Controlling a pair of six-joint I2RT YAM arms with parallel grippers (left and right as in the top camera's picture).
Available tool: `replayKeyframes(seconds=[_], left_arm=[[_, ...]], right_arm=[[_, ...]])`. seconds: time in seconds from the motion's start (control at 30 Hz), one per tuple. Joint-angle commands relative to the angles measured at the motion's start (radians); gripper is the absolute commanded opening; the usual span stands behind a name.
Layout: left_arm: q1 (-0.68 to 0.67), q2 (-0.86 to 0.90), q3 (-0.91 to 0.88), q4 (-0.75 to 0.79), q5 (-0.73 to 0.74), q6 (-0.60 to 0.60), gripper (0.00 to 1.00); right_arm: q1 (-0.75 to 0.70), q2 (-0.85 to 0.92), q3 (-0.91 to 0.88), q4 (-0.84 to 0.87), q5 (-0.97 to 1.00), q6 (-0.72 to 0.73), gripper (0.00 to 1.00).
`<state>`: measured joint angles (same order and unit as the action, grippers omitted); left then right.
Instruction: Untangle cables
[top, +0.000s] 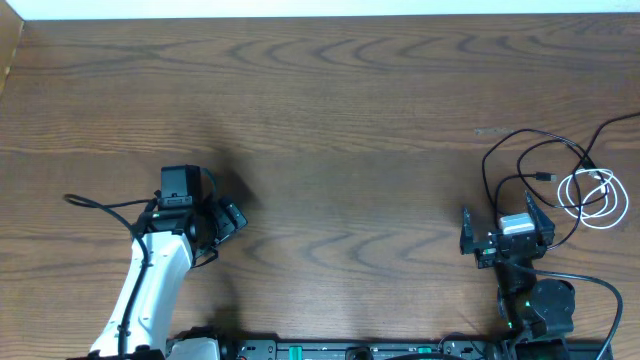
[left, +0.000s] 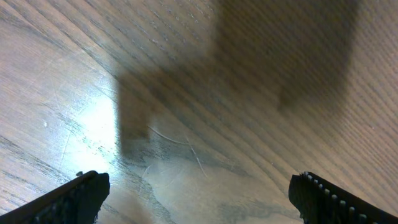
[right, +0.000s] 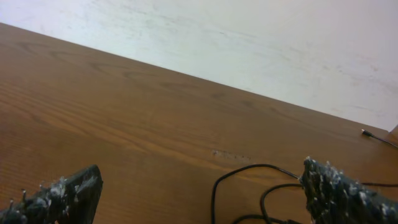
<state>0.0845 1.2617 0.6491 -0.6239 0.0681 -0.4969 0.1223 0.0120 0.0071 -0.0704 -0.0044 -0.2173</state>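
The cables lie tangled at the right of the wooden table: thin black cords (top: 520, 150) looping around a coiled white cord (top: 592, 198). My right gripper (top: 507, 228) is open and empty just in front of them. In the right wrist view the black loops (right: 249, 186) lie between the fingers and pass behind the right fingertip; the white cord is out of that view. My left gripper (top: 222, 222) is open and empty at the left of the table, far from the cables. The left wrist view shows only bare wood between its fingertips (left: 199, 199).
The wooden table (top: 330, 120) spreads between both arms. A pale wall (right: 249, 43) runs along its far edge. Thick black arm cables trail at the left (top: 100, 205) and right (top: 600, 285) bases.
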Motion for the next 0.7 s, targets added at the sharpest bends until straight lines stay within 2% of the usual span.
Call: replayKeyframes(seconds=[0.0,0.33,0.67], left_arm=[[0.003,-0.001,-0.004,-0.001,-0.017,0.005,0.98],[0.003,-0.084,-0.004,-0.001,-0.017,0.005,0.98],[0.003,-0.324,-0.004,-0.001,-0.017,0.005,0.98]], right_arm=[[0.005,-0.008,-0.002,-0.005,-0.003,-0.008,0.99],[0.005,-0.008,-0.002,-0.005,-0.003,-0.008,0.99],[0.005,-0.008,-0.002,-0.005,-0.003,-0.008,0.99]])
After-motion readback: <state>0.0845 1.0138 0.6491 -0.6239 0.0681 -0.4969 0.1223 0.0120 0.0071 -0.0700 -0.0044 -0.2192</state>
